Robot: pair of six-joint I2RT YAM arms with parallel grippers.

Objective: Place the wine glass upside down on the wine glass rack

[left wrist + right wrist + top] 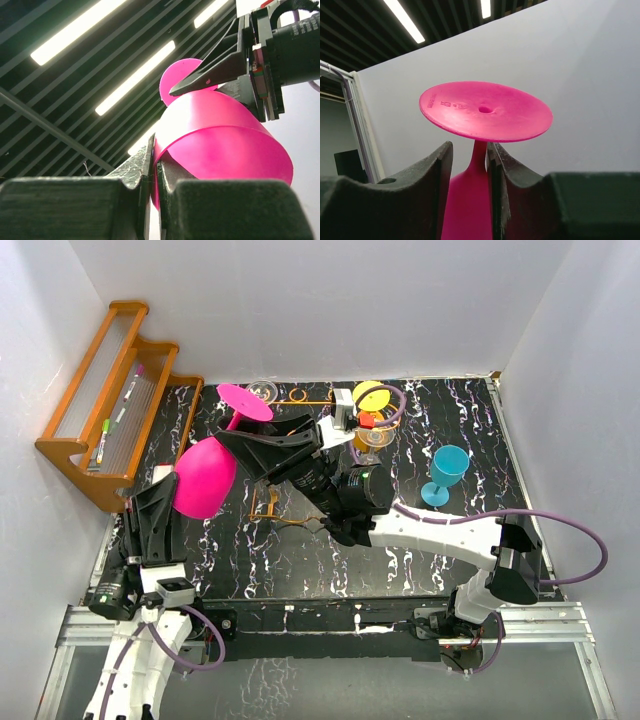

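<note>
Wine glass [205, 478], pink plastic, hung foot-up over black marbled bench [430, 570], left side. Left claw [155, 167] pinched bowl rim, fully closed. Right claw [469, 156] stood partly open round stem; grip unclear. Judged light, stiff, slick: stem under foot looked your best hold.

White walls [300, 300] enclose a black marbled bench [300, 570]; strip lights [135, 77] run along a dark slatted ceiling [30, 115].

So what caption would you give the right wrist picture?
Pink wine glass, foot up, stem between the jaws of the right gripper.
</note>
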